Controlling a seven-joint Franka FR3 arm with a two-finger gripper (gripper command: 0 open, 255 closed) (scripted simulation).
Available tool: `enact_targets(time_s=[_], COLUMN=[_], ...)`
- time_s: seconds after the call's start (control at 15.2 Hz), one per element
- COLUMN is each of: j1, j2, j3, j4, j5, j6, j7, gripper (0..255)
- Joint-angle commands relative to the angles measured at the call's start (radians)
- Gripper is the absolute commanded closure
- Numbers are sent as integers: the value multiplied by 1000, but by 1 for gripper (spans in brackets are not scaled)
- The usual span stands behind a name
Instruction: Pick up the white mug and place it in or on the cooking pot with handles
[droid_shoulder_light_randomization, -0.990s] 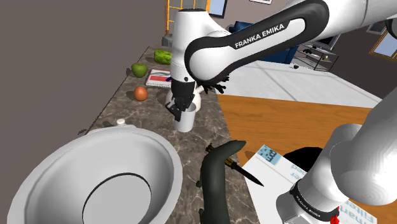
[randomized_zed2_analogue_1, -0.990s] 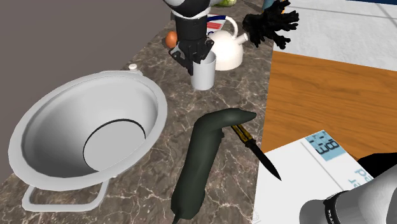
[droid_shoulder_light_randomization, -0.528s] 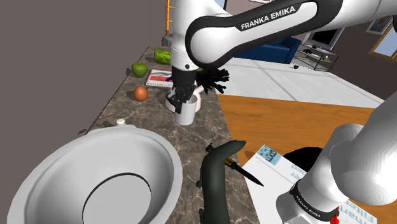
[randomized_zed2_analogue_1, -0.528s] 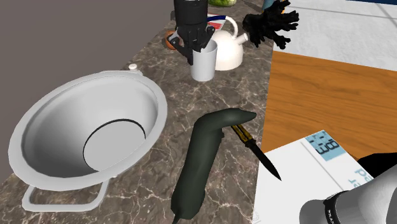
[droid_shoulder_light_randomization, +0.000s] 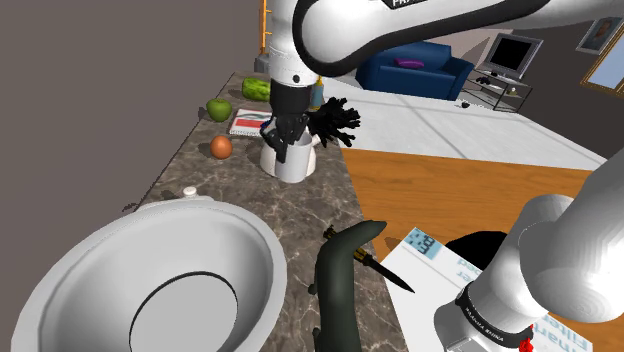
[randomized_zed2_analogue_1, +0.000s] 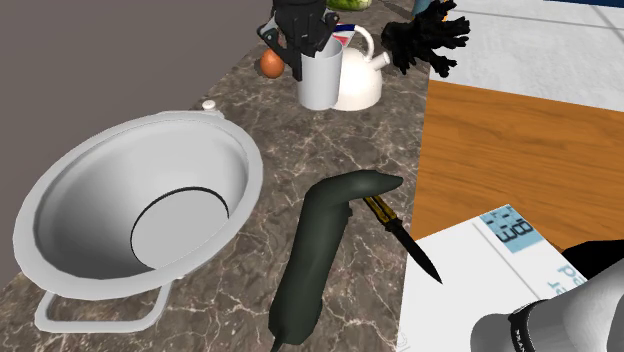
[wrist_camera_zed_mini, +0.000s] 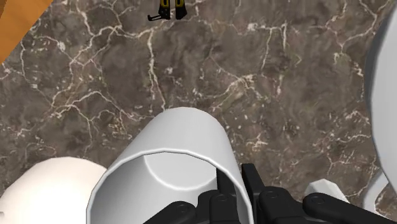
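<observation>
- While your gripper points straight down over the far stretch of the marble countertop, its black fingers are pinched narrow on the side wall of the white mug, one inside the cup and one outside.
- From the wrist view you look down into the white mug: it is empty, its mouth faces the camera, and the gripper clamps its rim at one side.
- You see the marble past the mug's base in that view, but you cannot tell for sure whether the base is clear of the surface.
- Look at the second exterior view: the white mug hangs upright under the gripper, overlapping a white kettle that stands just behind it.
- Your target, the cooking pot, sits low at the shoulder view's left, well apart from the mug. It is a wide white bowl shape with a flat grey bottom, and nothing lies in it.
- The second exterior view shows the cooking pot with a loop handle on its near side.
- Between pot and wooden floor lies a dark elongated object, and a knife with a yellow-black handle touches it.
- Near the wall beyond the mug you have a brown round fruit, a green apple and a magazine, and on the floor side a black spiky object.
</observation>
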Motion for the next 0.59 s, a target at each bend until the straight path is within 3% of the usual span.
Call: enact_targets(time_s=[0.0,0.53], j1=[0,-1], j2=[-13,-25], j3=[-1,-3], j4=[15,110], j5=[3,6], j6=[-28,-135], j7=[-2,-7], gripper=[255,255])
